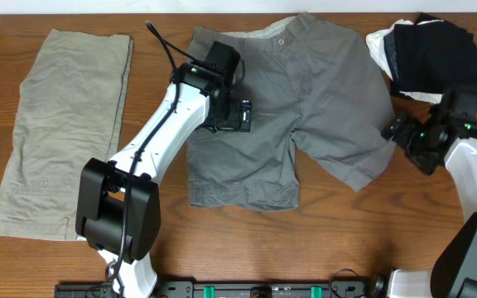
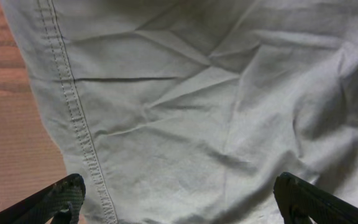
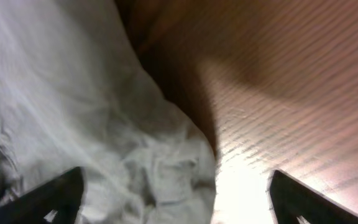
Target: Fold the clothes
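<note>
We see the left gripper (image 1: 240,116) (image 2: 179,199) spread wide over the left leg of the grey shorts (image 1: 305,91) (image 2: 185,112). It holds nothing, and its dark fingertips (image 2: 58,196) sit at the two lower corners of the wrist view. They do not touch the cloth. The shorts lie flat in the middle of the wooden table (image 1: 164,232), waistband on the far side and legs towards us. The right leg splays out to the right. The right gripper (image 1: 397,132) (image 3: 173,199) is also spread and empty, just beside that right leg's hem.

The left arm covers part of the shorts' left side from overhead. The right wrist view is blurred. It shows crumpled pale cloth (image 3: 92,137) on the left against bare wood grain, and we cannot tell which garment it is.

The shorts are creased woven fabric with a double-stitched seam (image 2: 73,106) and a button (image 1: 281,40) at the waistband. A khaki garment (image 1: 60,132) lies folded long at the far left. A black garment (image 1: 437,50) is heaped on white cloth (image 1: 379,45) at the far right.
</note>
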Controlling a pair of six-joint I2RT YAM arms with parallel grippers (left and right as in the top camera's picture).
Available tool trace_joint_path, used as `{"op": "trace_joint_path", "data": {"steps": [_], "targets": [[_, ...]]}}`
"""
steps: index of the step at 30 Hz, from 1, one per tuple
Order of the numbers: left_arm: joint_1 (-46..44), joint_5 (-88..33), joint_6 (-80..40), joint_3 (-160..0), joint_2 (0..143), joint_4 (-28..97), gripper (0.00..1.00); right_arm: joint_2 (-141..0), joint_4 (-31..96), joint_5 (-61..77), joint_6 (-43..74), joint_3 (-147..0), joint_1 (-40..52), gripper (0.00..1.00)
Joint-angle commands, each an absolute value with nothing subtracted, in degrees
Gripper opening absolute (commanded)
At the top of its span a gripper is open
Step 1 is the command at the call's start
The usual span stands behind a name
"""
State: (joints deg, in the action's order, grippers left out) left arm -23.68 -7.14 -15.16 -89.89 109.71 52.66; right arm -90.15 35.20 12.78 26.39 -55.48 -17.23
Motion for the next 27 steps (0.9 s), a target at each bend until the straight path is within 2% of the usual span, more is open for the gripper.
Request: {"op": "trace_joint_path", "data": {"steps": [1, 4, 10, 13, 15, 16, 22, 27], "targets": [[-23.62, -6.96, -15.29, -89.56, 108.36, 52.88, 0.98, -90.67, 32.05, 19.68, 26.09, -51.57, -17.82, 0.72], [-23.62, -7.07, -15.73, -89.56, 108.36, 52.88, 0.98, -90.67, 28.82, 21.17, 26.13, -48.86, -17.82, 0.57], [-23.62, -7.07, -15.75, -89.56, 108.36, 52.9, 0.98, -90.72, 26.44, 21.12, 26.11, -45.8, -17.56, 0.55], [-23.62, -7.07, -16.6, -89.56, 108.36, 52.86, 0.98, -90.72, 25.45, 19.57, 26.11, -45.63, -17.56, 0.47], [-23.62, -7.07, -16.6, -89.56, 108.36, 52.86, 0.98, -90.72, 24.56, 18.28, 26.41, -45.63, -17.56, 0.04], [-23.62, -7.07, -16.6, -89.56, 108.36, 52.86, 0.98, -90.72, 24.03, 18.17, 26.76, -45.65, -17.56, 0.01], [-23.62, -7.07, -16.6, -89.56, 108.36, 52.9, 0.98, -87.77, 26.83, 18.87, 26.72, -47.79, -17.56, 0.01], [-23.62, -7.09, -16.62, -89.56, 108.36, 52.88, 0.98, -79.72, 34.26, 10.87, 26.04, -52.27, -17.34, 0.01]]}}
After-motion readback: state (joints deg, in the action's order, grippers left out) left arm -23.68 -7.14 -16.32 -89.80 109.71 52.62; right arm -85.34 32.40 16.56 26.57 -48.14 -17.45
